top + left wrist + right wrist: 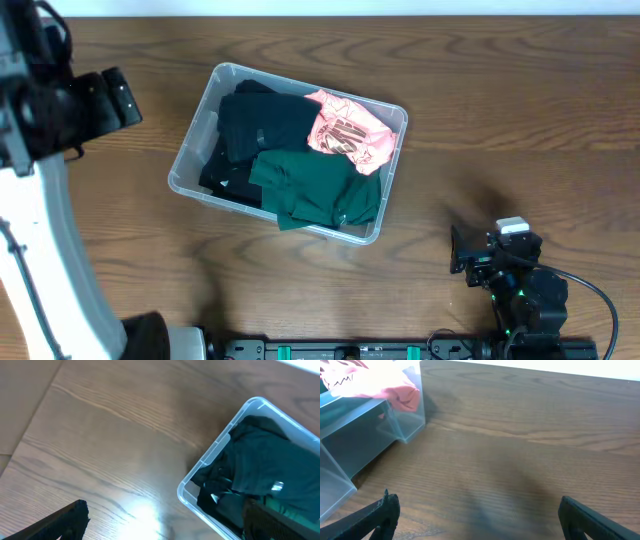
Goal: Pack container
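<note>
The container (pixel 390 185) is a clear plastic bin on the wooden table, left of centre. It holds a black garment (pixel 262 122), a green garment (pixel 315 188) and a pink garment (pixel 348 130). My left gripper (pixel 118 98) hangs above the table to the left of the bin, open and empty. In the left wrist view its fingers (pixel 170 525) frame bare table, with the container's corner (pixel 210 452) and the black garment (pixel 265 460) to the right. My right gripper (pixel 462 255) is low at the front right, open and empty (pixel 480 517). The container (pixel 350 440) and the pink garment (pixel 395 392) lie to its far left.
The right arm's base and cables (pixel 530 300) sit at the front right edge. The left arm's white link (pixel 50 250) runs along the left side. Bare wooden table (pixel 500 130) lies right of the bin.
</note>
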`<move>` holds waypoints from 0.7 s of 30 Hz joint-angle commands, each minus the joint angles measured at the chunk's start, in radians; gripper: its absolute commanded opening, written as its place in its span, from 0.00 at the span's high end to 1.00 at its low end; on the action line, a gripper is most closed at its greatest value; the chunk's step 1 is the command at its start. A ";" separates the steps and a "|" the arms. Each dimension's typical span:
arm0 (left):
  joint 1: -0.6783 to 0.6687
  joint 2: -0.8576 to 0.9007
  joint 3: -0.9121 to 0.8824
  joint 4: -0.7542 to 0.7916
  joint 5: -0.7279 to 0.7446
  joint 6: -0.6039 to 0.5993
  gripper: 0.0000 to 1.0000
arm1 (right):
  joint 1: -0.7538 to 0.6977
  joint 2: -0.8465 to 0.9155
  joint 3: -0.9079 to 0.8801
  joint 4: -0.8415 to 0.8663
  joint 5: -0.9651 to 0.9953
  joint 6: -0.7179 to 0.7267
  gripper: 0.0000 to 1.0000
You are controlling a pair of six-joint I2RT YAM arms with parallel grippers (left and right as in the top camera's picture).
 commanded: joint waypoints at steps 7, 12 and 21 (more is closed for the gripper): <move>0.003 -0.257 -0.167 0.088 0.016 0.023 0.02 | -0.008 -0.011 -0.004 0.003 -0.008 0.013 0.01; 0.003 -0.462 -0.489 0.442 0.195 0.167 0.02 | -0.008 -0.011 -0.004 0.003 -0.008 0.013 0.01; -0.065 -0.759 -1.028 0.750 0.255 0.174 0.02 | -0.008 -0.011 -0.004 0.002 -0.008 0.013 0.01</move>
